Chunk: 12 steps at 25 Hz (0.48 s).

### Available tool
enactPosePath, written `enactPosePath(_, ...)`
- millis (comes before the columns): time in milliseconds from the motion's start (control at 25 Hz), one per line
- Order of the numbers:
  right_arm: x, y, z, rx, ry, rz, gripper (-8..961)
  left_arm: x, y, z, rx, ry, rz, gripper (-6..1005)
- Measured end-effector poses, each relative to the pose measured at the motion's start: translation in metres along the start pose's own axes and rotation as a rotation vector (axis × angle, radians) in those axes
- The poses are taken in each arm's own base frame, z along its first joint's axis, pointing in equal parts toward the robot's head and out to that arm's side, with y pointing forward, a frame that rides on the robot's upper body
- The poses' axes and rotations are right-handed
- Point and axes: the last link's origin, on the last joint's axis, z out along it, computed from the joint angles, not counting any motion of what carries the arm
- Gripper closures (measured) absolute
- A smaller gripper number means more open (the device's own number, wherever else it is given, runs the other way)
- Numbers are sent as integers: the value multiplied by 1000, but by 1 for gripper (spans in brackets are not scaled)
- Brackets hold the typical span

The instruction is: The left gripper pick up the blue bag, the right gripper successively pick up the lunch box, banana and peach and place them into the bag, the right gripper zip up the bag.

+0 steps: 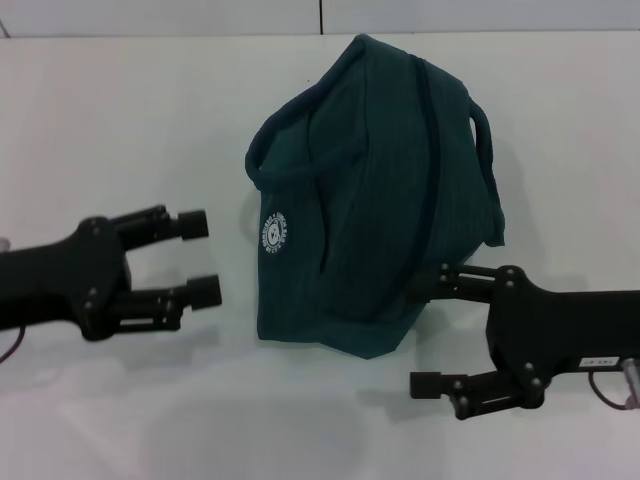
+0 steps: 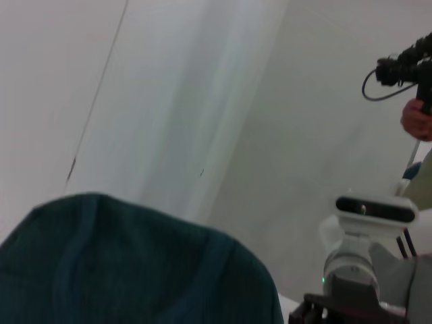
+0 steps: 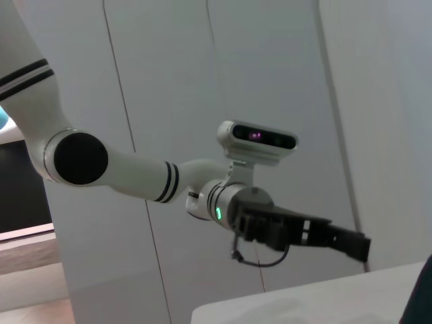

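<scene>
On the white counter [image 1: 120, 120] the blue bag [image 1: 370, 200] lies zipped between both arms. Left gripper [image 1: 200, 258] sits just beside it, fingers spread and empty; right gripper [image 1: 432, 330] likewise, its upper finger touching the fabric.

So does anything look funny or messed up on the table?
Nothing stands out. The blue bag sits closed on the white table, a bit slumped. The left end effector and right end effector are open beside it.
</scene>
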Motion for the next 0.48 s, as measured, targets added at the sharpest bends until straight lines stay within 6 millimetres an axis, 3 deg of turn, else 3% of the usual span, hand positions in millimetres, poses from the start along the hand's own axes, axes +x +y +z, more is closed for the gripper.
enactPosePath(480, 5, -1, 3, 22, 19, 6, 84, -11, 13, -5, -33, -4, 3, 119)
